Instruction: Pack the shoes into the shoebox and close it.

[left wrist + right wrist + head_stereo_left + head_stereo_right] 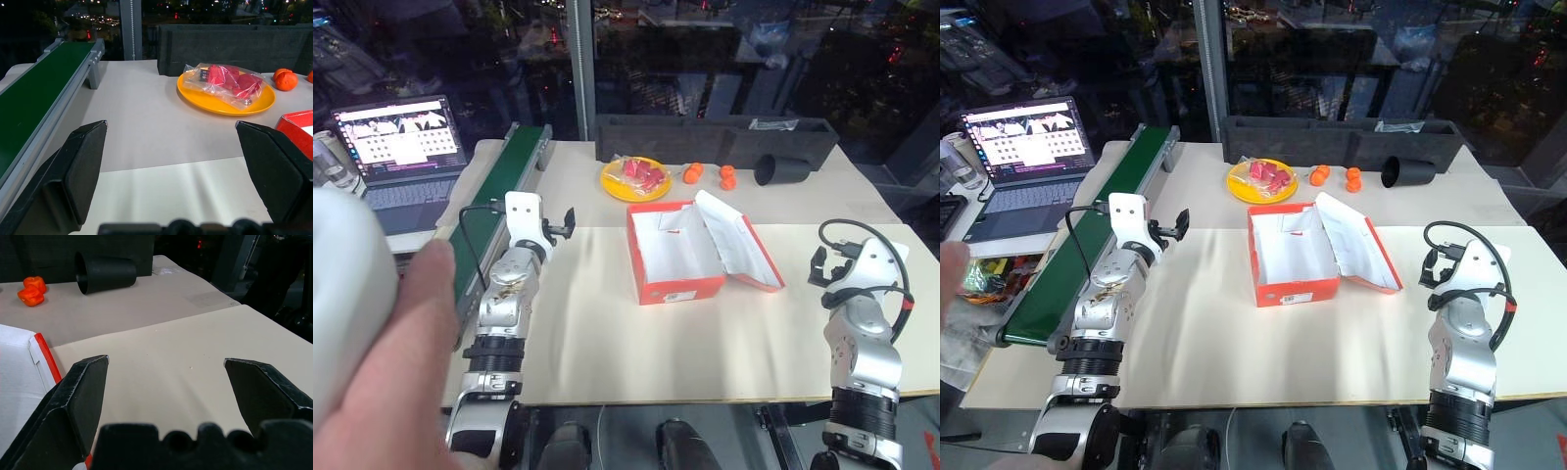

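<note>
Shoebox open at table centre, both grippers idle.
We find the shoebox (pixel 1295 262) lid-back between the arms, its white interior bare; left gripper (pixel 1166 227) and right gripper (pixel 1437 268) both hold fingers spread wide, gripping nothing.

The shoebox (pixel 1295 260) is red-orange cardboard with a white inside, and it sits open near the middle of the table, its long axis running near to far. Its hinged lid (pixel 1359 253) is thrown back to the right and lies tilted, white inner face up, with a red-orange edge showing along its right side. The box is empty, and a small white label shows on its near end wall.
</note>
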{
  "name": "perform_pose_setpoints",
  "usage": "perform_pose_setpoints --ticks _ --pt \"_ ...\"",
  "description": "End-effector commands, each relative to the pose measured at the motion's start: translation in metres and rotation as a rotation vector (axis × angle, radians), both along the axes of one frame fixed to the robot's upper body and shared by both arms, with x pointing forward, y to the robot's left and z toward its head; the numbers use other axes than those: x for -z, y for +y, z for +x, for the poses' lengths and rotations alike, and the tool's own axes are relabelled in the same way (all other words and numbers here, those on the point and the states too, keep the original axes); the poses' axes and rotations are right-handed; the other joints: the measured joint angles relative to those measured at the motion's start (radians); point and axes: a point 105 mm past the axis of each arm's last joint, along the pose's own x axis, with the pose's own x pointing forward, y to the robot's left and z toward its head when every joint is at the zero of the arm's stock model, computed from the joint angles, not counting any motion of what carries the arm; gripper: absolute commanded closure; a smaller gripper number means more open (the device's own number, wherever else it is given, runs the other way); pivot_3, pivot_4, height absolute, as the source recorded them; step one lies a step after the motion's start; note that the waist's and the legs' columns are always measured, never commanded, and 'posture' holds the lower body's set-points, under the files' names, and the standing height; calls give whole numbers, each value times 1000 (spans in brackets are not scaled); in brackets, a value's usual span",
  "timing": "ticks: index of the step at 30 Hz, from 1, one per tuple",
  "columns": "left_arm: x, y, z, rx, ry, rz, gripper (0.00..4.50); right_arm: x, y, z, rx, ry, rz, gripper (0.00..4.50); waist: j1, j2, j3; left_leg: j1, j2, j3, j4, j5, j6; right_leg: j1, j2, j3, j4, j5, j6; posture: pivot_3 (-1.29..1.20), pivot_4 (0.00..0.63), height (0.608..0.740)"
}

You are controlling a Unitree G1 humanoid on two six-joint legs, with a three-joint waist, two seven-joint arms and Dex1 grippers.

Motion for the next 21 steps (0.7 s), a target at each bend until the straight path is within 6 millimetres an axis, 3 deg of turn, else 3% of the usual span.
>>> perform_pose_setpoints --ticks 1,4,6,7,8,10,12,14,16,18,21 --pt "-19 -6 -3 37 -75 58 0 -19 1 3 -10 -66 -37 33 0 0 0 0 0 0 0 0 0 0 0 0 0 0 0 0 150 681" --pt "-43 -5 -13 66 -228 159 0 -23 19 12 -101 -53 -102 33 -4 0 0 0 0 0 0 0 0 0 0 0 0 0 0 0 150 681" --pt "-44 7 -14 39 -231 154 0 -28 34 17 -175 -75 -87 33 -5 0 0 0 0 0 0 0 0 0 0 0 0 0 0 0 150 681" --pt "-45 16 -14 19 -223 132 0 -34 51 23 -262 -94 -69 33 -6 0 0 0 0 0 0 0 0 0 0 0 0 0 0 0 150 681" --pt "-46 29 -14 -9 -217 99 0 -44 79 28 -396 -117 -43 33 -7 0 0 0 0 0 0 0 0 0 0 0 0 0 0 0 150 681" --pt "-49 66 -15 -105 -190 48 0 -75 165 19 -822 -189 -22 33 -15 1 0 0 0 0 0 0 0 0 0 0 1 0 0 0 150 681" --pt "-47 89 -15 -160 -157 36 0 -83 211 -2 -1086 -182 -5 33 -30 1 0 0 1 -1 0 0 0 -3 1 1 3 0 0 0 150 681" --pt "-26 97 -12 -112 -14 28 0 -75 243 -32 -1343 -91 6 33 -29 1 0 0 2 -4 0 0 0 -3 3 -1 4 0 0 0 150 681" --pt "-9 101 -13 -82 94 95 0 -64 255 -51 -1474 4 8 33 -11 0 0 -2 1 -11 0 0 0 1 2 -9 3 0 -1 0 150 681" --pt "5 119 -17 -106 169 185 0 -42 262 -70 -1588 161 9 33 5 0 0 -2 0 -17 0 0 0 8 -1 -17 -4 -1 -2 0 150 681" --pt "17 132 -23 -71 283 157 0 -14 255 -82 -1613 330 -60 33 16 -3 2 -1 -4 -17 0 0 0 11 -8 -24 -6 -2 -3 0 150 681"
